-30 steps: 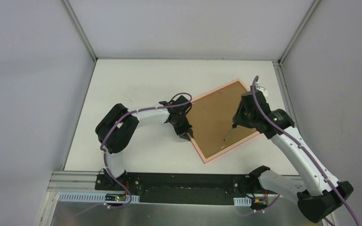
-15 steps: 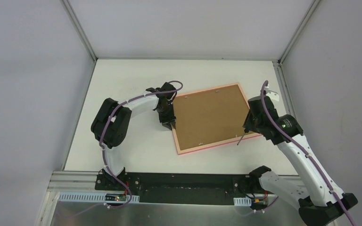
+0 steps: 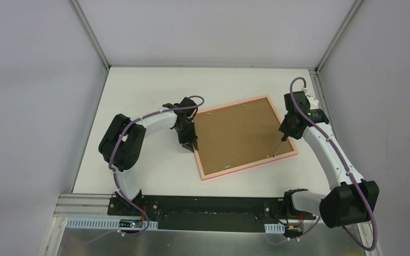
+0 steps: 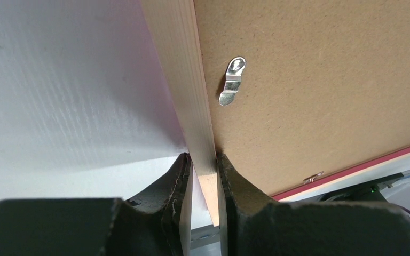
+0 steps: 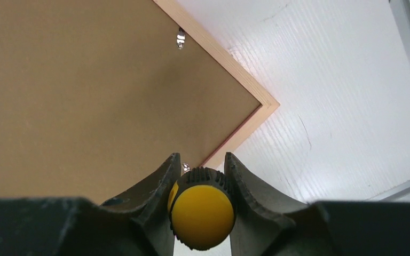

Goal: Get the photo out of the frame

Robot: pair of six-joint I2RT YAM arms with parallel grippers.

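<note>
Looking down on a white table (image 3: 149,85), the overhead view showed a thin pink frame (image 3: 251,165) lying face down between the two arms, turned slightly askew. The photo (image 3: 237,133) sat inside the frame, with only its plain brown board backing showing; the printed side was hidden.

The left gripper (image 4: 203,157) was nearly closed, its two dark fingers pinching the frame's left rail between them, one finger on the outer side and one on the backing side. Just beyond the fingers a small silver turn clip (image 4: 232,80) lay on the backing beside the pale wood rail.

The right gripper (image 5: 202,157) was partly closed around a screwdriver (image 5: 203,213), its round yellow-orange handle end wedged between the fingers and facing the wrist camera. From above, the thin shaft slanted down and its tip met the backing at the frame's near right corner, beside a small metal clip there.
</note>
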